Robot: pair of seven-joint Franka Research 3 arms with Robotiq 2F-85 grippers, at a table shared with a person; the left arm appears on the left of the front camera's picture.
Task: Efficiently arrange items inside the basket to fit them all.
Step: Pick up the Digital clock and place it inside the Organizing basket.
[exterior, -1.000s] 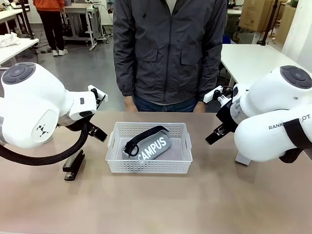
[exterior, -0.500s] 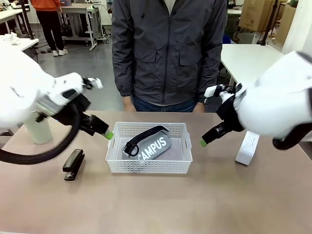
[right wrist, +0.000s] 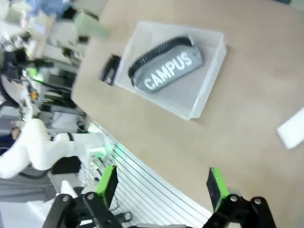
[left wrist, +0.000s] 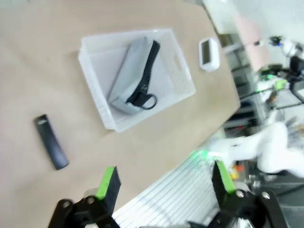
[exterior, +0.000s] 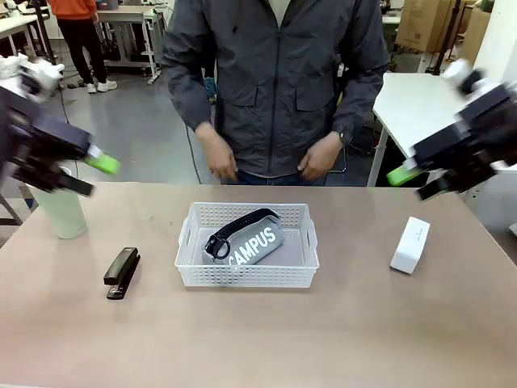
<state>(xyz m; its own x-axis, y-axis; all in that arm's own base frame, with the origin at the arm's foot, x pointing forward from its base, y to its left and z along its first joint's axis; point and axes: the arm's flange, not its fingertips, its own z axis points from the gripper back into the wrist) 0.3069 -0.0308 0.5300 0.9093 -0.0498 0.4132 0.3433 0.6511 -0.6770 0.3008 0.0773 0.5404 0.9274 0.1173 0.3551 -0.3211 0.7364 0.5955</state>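
The white lattice basket sits mid-table with the grey "CAMPUS" pouch lying in it, black strap on top. Left of the basket lies a black stapler, and a pale green cup stands at the far left. A white flat box stands on edge to the right. My left gripper hangs open, high over the table's left end. At the right end my right gripper is raised and open too. From above, the left wrist view shows the basket, pouch, stapler, box and the left gripper, which holds nothing. In the right wrist view are the pouch, stapler, cup and box; the right gripper is open and empty.
A person in a dark jacket stands at the far edge behind the basket, with one hand and the other hand held at waist height above the table. Bare tabletop runs along the near side in front of the basket.
Both arms have pulled up and outward, away from the basket's sides, uncovering the cup and the white box. The person's hands have come up in front of the body.
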